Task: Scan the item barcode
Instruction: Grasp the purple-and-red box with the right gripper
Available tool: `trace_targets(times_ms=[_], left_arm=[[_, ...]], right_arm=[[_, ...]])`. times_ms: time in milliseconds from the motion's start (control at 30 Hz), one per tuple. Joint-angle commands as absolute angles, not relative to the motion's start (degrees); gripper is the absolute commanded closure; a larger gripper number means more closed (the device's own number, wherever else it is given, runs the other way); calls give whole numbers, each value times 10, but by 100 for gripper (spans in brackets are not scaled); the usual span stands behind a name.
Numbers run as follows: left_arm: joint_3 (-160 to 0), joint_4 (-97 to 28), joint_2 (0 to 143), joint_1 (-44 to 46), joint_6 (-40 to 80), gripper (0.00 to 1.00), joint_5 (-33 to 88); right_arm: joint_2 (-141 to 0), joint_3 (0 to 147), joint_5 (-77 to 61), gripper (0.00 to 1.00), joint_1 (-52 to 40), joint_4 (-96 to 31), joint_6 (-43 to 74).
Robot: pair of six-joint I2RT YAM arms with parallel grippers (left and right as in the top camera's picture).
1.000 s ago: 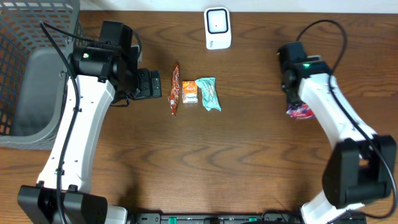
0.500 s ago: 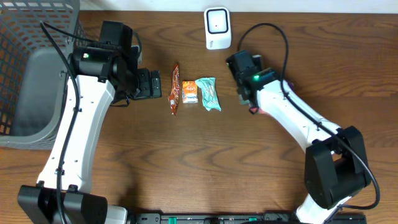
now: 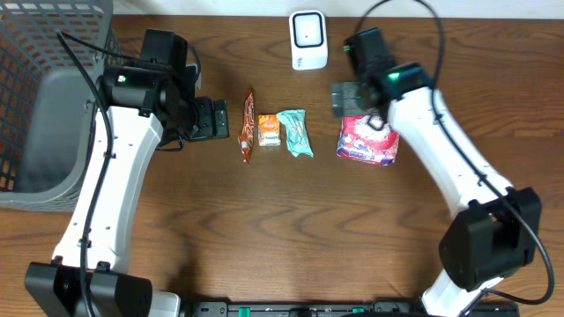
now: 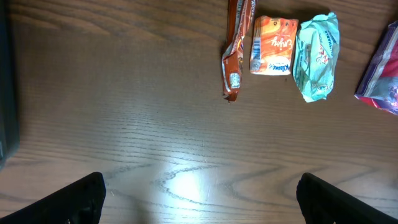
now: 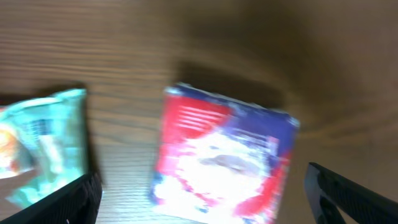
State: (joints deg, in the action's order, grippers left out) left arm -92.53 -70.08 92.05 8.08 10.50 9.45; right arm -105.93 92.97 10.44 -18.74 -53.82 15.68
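**Red packet loose on the surface**

Only the overhead view shows the scanner. The left gripper is spread open and empty beside the brown bar. The blurred right wrist view shows the right gripper released, above the red packet near the scanner.

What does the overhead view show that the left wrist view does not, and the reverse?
Only the overhead view shows the white scanner and the whole red and pink packet by the right gripper. Only the left wrist view shows the left gripper from behind, jaws wide apart over the wooden table. Both show the brown bar, the orange packet and the teal packet in a row; the left wrist view catches only an edge of the red and pink packet.
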Motion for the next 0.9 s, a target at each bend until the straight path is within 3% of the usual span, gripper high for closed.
trace_targets(times_ms=[0, 200, 433, 733, 867], left_arm=[[-923, -702, 922, 81, 108, 2, 89], [-923, -702, 922, 81, 108, 2, 89], [-923, -702, 922, 81, 108, 2, 89], [-923, -702, 922, 81, 108, 2, 89], [-923, -702, 922, 81, 108, 2, 89]], right_arm=[[-1060, 939, 34, 1, -121, -563, 158], [-1060, 939, -119, 1, -17, -608, 138], [-1060, 908, -136, 1, 42, -636, 112], [-1061, 807, -234, 1, 53, -530, 111], [-1061, 762, -281, 5, 53, -467, 112]])
